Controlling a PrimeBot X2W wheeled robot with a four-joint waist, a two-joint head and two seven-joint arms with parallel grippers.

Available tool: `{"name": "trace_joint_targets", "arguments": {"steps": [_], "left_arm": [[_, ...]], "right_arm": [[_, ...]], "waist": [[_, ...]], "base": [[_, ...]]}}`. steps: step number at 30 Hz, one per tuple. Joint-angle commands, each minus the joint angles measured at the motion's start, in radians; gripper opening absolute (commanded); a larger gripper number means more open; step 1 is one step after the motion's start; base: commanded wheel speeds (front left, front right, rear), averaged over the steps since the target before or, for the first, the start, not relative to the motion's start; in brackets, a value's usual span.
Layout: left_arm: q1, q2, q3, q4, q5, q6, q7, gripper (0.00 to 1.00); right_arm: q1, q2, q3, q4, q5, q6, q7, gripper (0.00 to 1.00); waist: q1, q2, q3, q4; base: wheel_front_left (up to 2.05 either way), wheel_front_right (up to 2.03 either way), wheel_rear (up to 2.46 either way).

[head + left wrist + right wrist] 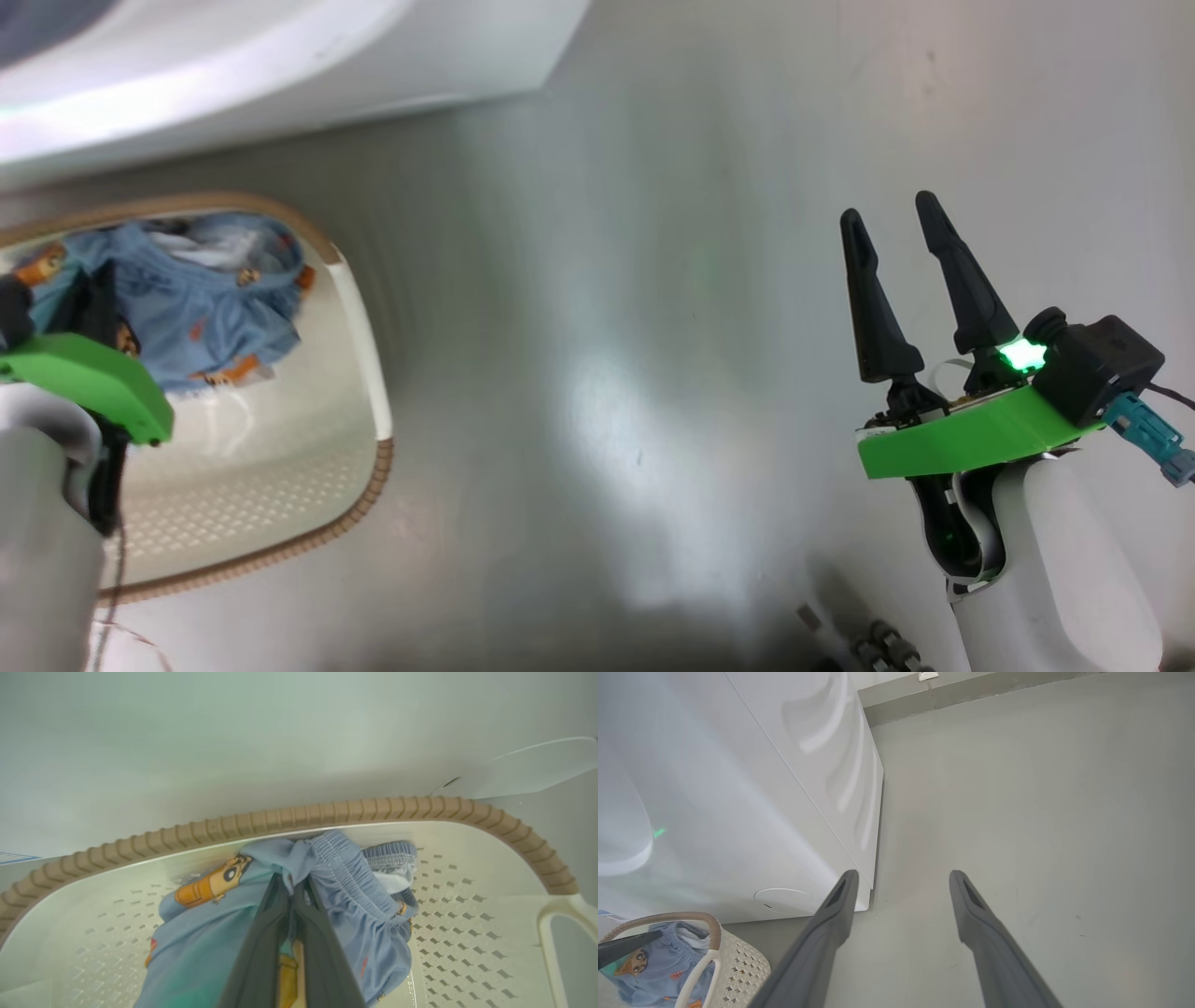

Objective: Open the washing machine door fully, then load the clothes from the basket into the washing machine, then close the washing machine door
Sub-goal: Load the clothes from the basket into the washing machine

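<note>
The cream basket (pixel 359 308) with its brown rim stands on the floor at the left, just below the white washing machine (pixel 280 56). Light blue clothes (pixel 210 299) with orange cartoon figures lie in it. My left gripper (pixel 293 884) reaches down into the basket (pixel 467 896) and is shut on a fold of the clothes (pixel 355 891). My right gripper (pixel 901 219) hovers open over bare floor at the right, holding nothing. In the right wrist view the washing machine (pixel 738 788) fills the left, with the basket (pixel 733 961) and clothes (pixel 663 966) at the bottom left. The washing machine door is only partly in view.
Grey floor (pixel 635 280) stretches between the basket and my right arm. A grey skirting strip (pixel 971 690) runs along the wall behind the machine. Small metal parts (pixel 878 644) lie at the bottom edge near my right arm.
</note>
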Motion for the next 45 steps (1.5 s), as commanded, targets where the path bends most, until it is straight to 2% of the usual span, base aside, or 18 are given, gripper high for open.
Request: {"name": "trace_joint_targets", "arguments": {"steps": [1,8,19,28,45], "left_arm": [[0.055,0.044,0.039,-0.033,-0.002,0.016,-0.012,0.0],[0.179,0.021,0.139,-0.199,0.031,0.05,-0.012,0.0],[0.357,-0.042,0.298,-0.421,0.112,0.064,-0.012,0.0],[0.488,-0.113,0.402,-0.592,0.193,0.053,-0.012,0.0],[0.694,-0.228,0.524,-0.841,0.332,0.017,-0.012,0.0]], "right_arm": [[0.037,0.004,0.016,-0.014,-0.004,0.002,-0.005,1.0],[0.034,0.004,0.019,0.008,-0.019,0.002,-0.005,1.0],[0.061,0.004,0.02,0.052,-0.019,0.002,-0.005,1.0],[0.094,0.004,0.017,0.08,-0.018,0.002,-0.005,1.0],[0.152,0.004,0.014,0.114,-0.042,0.002,-0.005,1.0]], "waist": [[0.0,-0.0001,-0.067,0.036],[0.0,-0.0001,-0.154,0.069],[0.0,-0.0001,-0.316,0.097],[0.0,-0.0001,-0.441,0.108],[0.0,-0.0001,-0.626,0.139]], "base": [[0.0,0.0,0.0],[0.0,0.0,0.0],[0.0,0.0,0.0],[0.0,0.0,0.0],[0.0,0.0,0.0]]}}
